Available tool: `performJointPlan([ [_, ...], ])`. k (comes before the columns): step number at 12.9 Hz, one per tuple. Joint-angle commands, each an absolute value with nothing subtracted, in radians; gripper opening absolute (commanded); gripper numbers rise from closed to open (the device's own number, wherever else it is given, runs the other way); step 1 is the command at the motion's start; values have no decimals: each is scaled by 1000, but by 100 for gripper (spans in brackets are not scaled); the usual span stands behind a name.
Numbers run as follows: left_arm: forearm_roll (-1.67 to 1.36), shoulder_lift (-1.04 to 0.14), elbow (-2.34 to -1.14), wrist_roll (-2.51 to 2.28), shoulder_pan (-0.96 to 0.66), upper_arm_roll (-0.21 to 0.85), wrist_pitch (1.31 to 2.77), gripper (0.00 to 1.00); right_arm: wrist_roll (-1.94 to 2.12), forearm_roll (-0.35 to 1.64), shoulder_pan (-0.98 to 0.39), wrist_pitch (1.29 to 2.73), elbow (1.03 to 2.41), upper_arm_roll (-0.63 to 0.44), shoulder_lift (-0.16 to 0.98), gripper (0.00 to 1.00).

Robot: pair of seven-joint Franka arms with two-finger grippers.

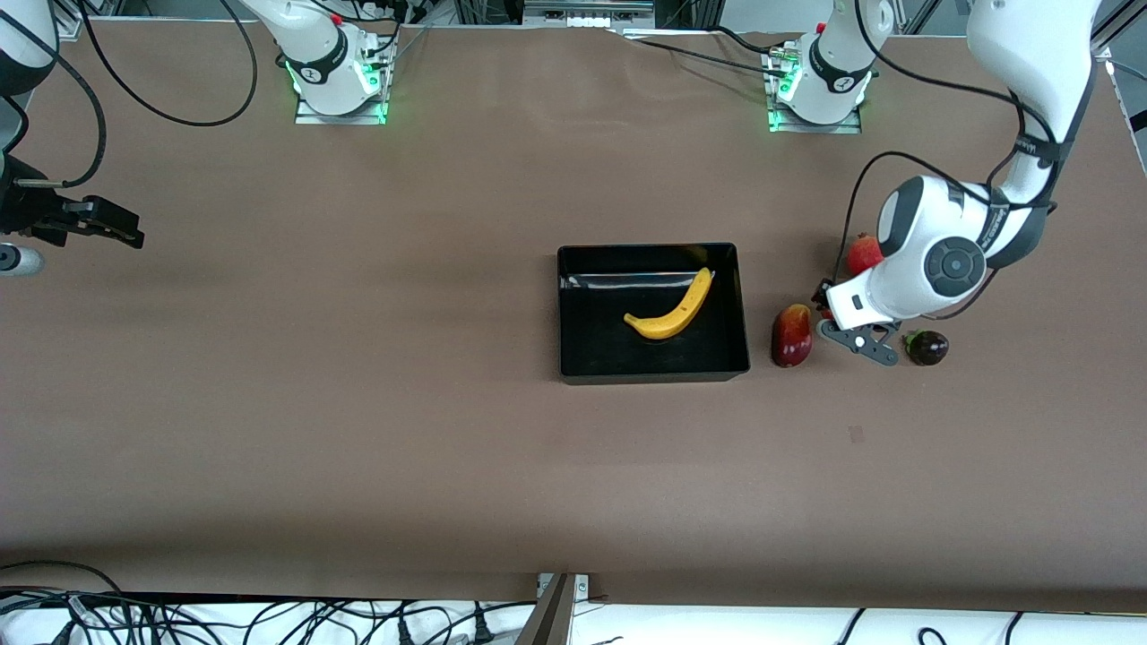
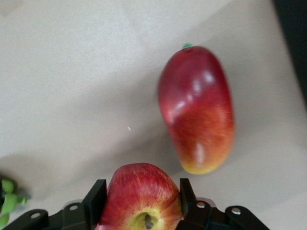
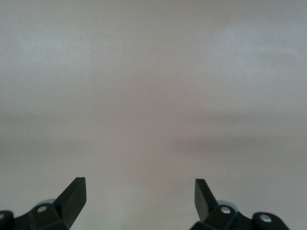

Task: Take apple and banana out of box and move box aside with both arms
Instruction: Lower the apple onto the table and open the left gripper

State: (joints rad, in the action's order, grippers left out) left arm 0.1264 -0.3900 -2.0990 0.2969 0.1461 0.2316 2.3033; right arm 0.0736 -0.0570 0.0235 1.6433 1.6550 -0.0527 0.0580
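Note:
The black box (image 1: 562, 313) lies at mid-table with the yellow banana (image 1: 672, 309) inside it. Beside the box, toward the left arm's end of the table, my left gripper (image 1: 824, 305) hangs low over the table. In the left wrist view the left gripper (image 2: 141, 187) is shut on the red apple (image 2: 139, 201), one finger pressed to each side and the apple's yellow stem end facing the camera. The wrist hides the apple in the front view. My right gripper (image 1: 99, 224) waits open at the right arm's end, and the right gripper (image 3: 139, 191) shows only bare table between its fingers.
A long red-and-yellow fruit (image 1: 792, 335) lies between the box and the left gripper, close to the apple in the left wrist view as the long fruit (image 2: 196, 110). A round red fruit (image 1: 865, 253) and a dark purple fruit (image 1: 927, 348) flank the left wrist. Cables (image 1: 269, 618) run along the table's front edge.

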Motion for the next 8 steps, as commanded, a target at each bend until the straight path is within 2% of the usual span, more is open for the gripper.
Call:
performJointPlan([
  [1,152,-457,-2088,377,155,200,2386,0,69,-55,23,1632,1643,-51,55,100],
  [3,150,-462,-2088,388,156,198,2401,0,69,-55,23,1635,1643,-51,55,100],
  [4,150,-460,-2086,390,156,198,2398,12,69,-54,23,1634,1643,-51,55,100],
  [5,147,-456,-2086,390,158,198,2396,77,69,-55,23,1635,1643,-51,55,100],
  [6,132,-446,-2085,387,164,199,2392,100,69,-55,23,1634,1643,-51,55,100],
  [8,89,-375,-2080,385,160,202,2315,100,69,-54,23,1632,1643,-51,54,100],
])
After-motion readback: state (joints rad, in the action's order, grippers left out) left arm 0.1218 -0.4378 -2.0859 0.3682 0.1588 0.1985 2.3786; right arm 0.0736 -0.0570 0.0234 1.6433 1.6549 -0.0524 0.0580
